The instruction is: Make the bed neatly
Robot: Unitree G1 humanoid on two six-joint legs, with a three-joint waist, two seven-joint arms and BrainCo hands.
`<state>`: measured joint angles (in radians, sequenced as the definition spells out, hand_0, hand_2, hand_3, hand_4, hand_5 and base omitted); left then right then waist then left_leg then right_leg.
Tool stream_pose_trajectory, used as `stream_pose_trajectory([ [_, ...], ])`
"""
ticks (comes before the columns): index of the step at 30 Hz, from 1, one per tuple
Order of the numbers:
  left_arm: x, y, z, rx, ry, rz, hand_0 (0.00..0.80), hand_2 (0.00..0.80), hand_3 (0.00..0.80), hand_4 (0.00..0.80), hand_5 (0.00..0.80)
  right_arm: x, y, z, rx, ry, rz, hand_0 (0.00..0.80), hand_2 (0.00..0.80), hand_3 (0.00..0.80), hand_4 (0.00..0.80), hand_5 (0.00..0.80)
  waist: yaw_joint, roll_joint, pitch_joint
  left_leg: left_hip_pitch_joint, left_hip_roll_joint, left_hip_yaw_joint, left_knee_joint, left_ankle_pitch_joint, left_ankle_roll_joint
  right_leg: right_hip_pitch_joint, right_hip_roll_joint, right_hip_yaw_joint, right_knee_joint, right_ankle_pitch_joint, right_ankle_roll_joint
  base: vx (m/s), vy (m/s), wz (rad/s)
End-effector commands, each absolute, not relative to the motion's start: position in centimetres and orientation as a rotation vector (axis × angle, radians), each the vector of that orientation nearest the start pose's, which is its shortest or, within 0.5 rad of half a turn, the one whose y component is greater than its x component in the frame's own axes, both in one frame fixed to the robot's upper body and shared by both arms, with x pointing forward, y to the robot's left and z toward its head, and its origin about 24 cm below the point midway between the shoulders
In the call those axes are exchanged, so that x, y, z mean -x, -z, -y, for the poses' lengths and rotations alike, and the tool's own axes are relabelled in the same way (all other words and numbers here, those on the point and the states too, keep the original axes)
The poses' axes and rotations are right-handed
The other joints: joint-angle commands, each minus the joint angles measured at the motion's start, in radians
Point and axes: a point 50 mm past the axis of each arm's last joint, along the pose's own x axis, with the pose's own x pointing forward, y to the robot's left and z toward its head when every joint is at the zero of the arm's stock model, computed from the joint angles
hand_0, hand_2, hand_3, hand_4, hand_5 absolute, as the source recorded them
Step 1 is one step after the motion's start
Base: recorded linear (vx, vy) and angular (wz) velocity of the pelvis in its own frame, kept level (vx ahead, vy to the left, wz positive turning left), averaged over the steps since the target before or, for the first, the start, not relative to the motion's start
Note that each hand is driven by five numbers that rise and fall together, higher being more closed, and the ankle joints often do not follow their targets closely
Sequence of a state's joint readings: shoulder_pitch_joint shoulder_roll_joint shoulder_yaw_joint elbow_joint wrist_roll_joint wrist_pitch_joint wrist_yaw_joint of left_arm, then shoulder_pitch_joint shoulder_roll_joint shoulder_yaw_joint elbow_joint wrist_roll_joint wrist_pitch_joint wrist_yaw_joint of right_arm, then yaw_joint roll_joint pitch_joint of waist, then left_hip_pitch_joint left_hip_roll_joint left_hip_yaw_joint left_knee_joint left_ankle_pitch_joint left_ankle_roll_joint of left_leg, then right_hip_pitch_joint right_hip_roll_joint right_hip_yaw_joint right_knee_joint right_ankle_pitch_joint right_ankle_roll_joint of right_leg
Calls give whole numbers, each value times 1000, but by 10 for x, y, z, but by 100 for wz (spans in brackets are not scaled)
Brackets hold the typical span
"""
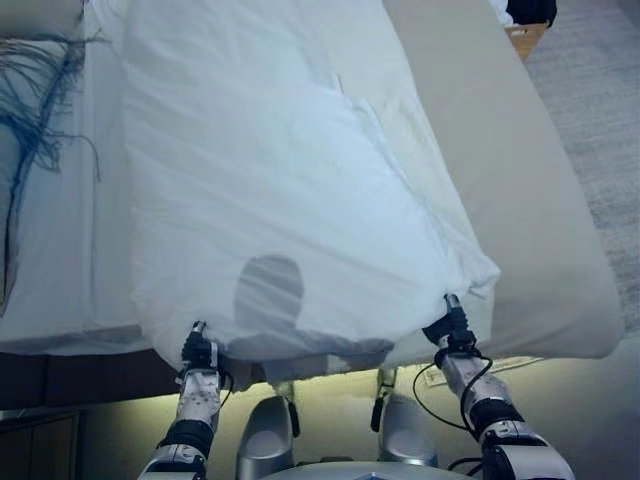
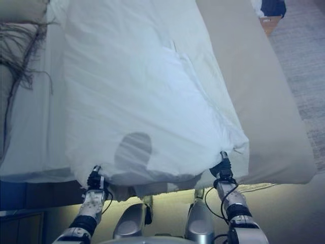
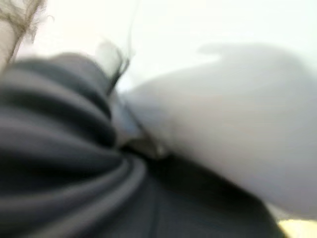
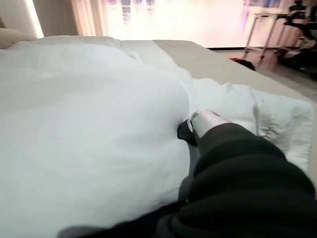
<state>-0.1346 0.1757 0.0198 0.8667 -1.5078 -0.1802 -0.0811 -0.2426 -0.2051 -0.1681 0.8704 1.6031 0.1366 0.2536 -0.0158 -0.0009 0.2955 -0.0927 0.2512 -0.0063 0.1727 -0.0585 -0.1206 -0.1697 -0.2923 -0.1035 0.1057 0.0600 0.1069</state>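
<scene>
A puffy white duvet (image 1: 290, 180) is lying wrinkled over a beige bed (image 1: 520, 200), grey carpet (image 1: 600, 110) running beyond the right hand (image 1: 450, 328). The left hand (image 1: 197, 350) and right hand are meeting its near edge, fingers buried in cloth; both are closed on it.

The duvet (image 1: 280, 190) is soft white cloth, matt, puffy and lightly creased, with finer wrinkles gathered toward its near corners at five and seven o'clock. Beneath it the mattress (image 1: 520, 200) wears a smooth, taut beige fabric cover, matt and almost free of creases, running along the three o'clock side. At nine o'clock a throw (image 1: 40, 110) shows loose, stringy thread fringe, rough and tangled. The floor (image 1: 600, 130) at two o'clock is carpet with a coarse, grainy pile. Each hand, left hand (image 1: 199, 350) and right hand (image 1: 450, 325), carries a dark ribbed cover, matt and rubbery-looking.
</scene>
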Motion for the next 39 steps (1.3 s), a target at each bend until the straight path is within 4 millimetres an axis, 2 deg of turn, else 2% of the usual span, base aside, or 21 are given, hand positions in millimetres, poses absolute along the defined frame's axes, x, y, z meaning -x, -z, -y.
stream_pose_trajectory([
  [1, -211, 94, -217, 1303, -613, -245, 800, 800, 800, 800, 800, -263, 38, 262, -1318, 309, -193, 800, 800, 800, 800, 800, -41, 143, -93, 67, 143, -75, -219, 394, -70, -14, -37, 37, 155, -83, 1, 178, 880, -11],
  [2, -209, 96, -212, 1312, -608, -261, 800, 800, 800, 800, 800, -262, 39, 263, -1311, 318, -202, 800, 800, 800, 800, 800, -42, 157, -101, 71, 132, -60, -209, 368, -75, -12, -69, 53, 159, -78, 25, 176, 807, -12],
  [3, -211, 96, -207, 1311, -590, -285, 800, 800, 800, 800, 800, -259, 43, 263, -1317, 338, -203, 800, 800, 800, 800, 800, -42, 168, -108, 69, 112, -27, -177, 311, -77, 3, -111, 59, 151, -59, 59, 141, 598, -9],
  [5, -216, 94, -198, 1280, -536, -337, 800, 800, 800, 800, 800, -249, 51, 262, -1344, 377, -195, 800, 800, 800, 800, 800, -26, 162, -116, 46, 60, 17, -84, 194, -65, 44, -181, 48, 100, 10, 105, 116, 407, -30],
  [7, -217, 91, -196, 1223, -496, -378, 800, 800, 800, 800, 800, -238, 60, 250, -1362, 382, -200, 800, 800, 800, 800, 800, 1, 136, -115, 13, -4, -29, 2, 115, -39, 79, -222, 50, 30, 104, 127, 73, 271, -20],
  [8, -218, 87, -200, 1194, -484, -373, 800, 800, 800, 800, 800, -235, 63, 242, -1385, 384, -210, 800, 800, 800, 800, 800, 12, 122, -114, 10, -21, -12, 20, 89, -24, 84, -248, 20, 4, 157, 133, 4, 225, 3],
  [9, -218, 84, -209, 1156, -493, -366, 800, 800, 800, 800, 800, -232, 66, 234, -1418, 375, -224, 800, 800, 800, 800, 800, 23, 109, -112, 18, -31, 10, 16, 78, -8, 82, -253, -14, 6, 182, 132, -26, 213, -6],
  [10, -216, 82, -217, 1127, -512, -364, 800, 800, 800, 800, 800, -230, 69, 227, -1452, 362, -236, 800, 800, 800, 800, 800, 28, 100, -111, 29, -40, 30, 6, 77, 4, 74, -241, -30, 29, 184, 128, -45, 188, -19],
  [12, -213, 79, -235, 1083, -563, -354, 800, 800, 800, 800, 800, -218, 78, 208, -1508, 357, -272, 800, 800, 800, 800, 800, 25, 83, -119, 44, -63, 55, -25, 91, 27, 59, -154, -24, 107, 122, 106, -61, 132, -25],
  [13, -213, 78, -243, 1066, -583, -348, 800, 800, 800, 800, 800, -212, 83, 203, -1516, 356, -292, 800, 800, 800, 800, 800, 24, 75, -129, 45, -70, 73, -39, 102, 32, 57, -110, -42, 134, 85, 95, -40, 111, -20],
  [15, -214, 76, -256, 1037, -618, -323, 800, 800, 800, 800, 800, -200, 93, 197, -1510, 350, -355, 800, 800, 800, 800, 800, 23, 67, -148, 50, -71, 122, -74, 132, 32, 74, 7, -127, 158, -34, 57, -28, 114, -24],
  [16, -216, 75, -256, 1035, -621, -309, 800, 800, 800, 800, 800, -199, 94, 197, -1510, 349, -369, 800, 800, 800, 800, 800, 23, 63, -152, 43, -74, 124, -81, 144, 26, 78, 50, -142, 146, -60, 34, -68, 61, -18],
  [17, -218, 74, -253, 1036, -607, -299, 800, 800, 800, 800, 800, -197, 94, 197, -1515, 351, -361, 800, 800, 800, 800, 800, 24, 57, -148, 26, -82, 106, -79, 155, 19, 83, 83, -136, 126, -70, 14, -133, -10, -2],
  [19, -226, 70, -241, 1063, -564, -272, 800, 800, 800, 800, 800, -199, 93, 202, -1512, 363, -330, 800, 800, 800, 800, 800, 32, 47, -128, -25, -104, 35, -81, 184, 8, 99, 129, -100, 51, -44, -12, -171, -67, 66],
  [22, -225, 70, -234, 1092, -538, -263, 800, 800, 800, 800, 800, -212, 86, 202, -1491, 343, -329, 800, 800, 800, 800, 800, 61, 40, -102, -58, -74, -37, -129, 260, -14, 108, 167, -97, -10, -23, -31, -169, -30, 75],
  [23, -221, 73, -232, 1107, -541, -271, 800, 800, 800, 800, 800, -213, 86, 205, -1485, 340, -324, 800, 800, 800, 800, 800, 63, 34, -95, -64, -45, -40, -119, 289, -21, 113, 169, -97, -15, -21, -40, -97, 15, -12],
  [26, -212, 83, -231, 1127, -562, -305, 800, 800, 800, 800, 800, -207, 91, 213, -1467, 347, -311, 800, 800, 800, 800, 800, 62, 25, -91, -76, 11, -26, -63, 341, -42, 132, 166, -113, -19, -24, -53, -53, 24, 19],
  [30, -200, 92, -226, 1119, -572, -344, 800, 800, 800, 800, 800, -206, 91, 220, -1453, 384, -282, 800, 800, 800, 800, 800, 67, 28, -121, -31, 95, -54, -124, 422, -67, 147, 132, -138, -15, -24, -44, 28, 169, 10],
  [32, -197, 94, -224, 1114, -571, -363, 800, 800, 800, 800, 800, -207, 89, 226, -1451, 397, -268, 800, 800, 800, 800, 800, 66, 41, -141, -2, 115, -57, -155, 436, -75, 146, 107, -144, -7, -26, -35, 80, 318, -12],
  [35, -195, 95, -219, 1105, -562, -389, 800, 800, 800, 800, 800, -210, 85, 233, -1408, 401, -271, 800, 800, 800, 800, 800, 61, 80, -167, 41, 121, -50, -203, 426, -87, 145, 65, -138, 13, -37, -14, 80, 387, -10],
  [39, -197, 96, -208, 1096, -541, -431, 800, 800, 800, 800, 800, -217, 79, 241, -1361, 396, -260, 800, 800, 800, 800, 800, 59, 132, -174, 68, 72, -45, -246, 344, -85, 142, -4, -96, 27, -35, 44, 41, 495, -3],
])
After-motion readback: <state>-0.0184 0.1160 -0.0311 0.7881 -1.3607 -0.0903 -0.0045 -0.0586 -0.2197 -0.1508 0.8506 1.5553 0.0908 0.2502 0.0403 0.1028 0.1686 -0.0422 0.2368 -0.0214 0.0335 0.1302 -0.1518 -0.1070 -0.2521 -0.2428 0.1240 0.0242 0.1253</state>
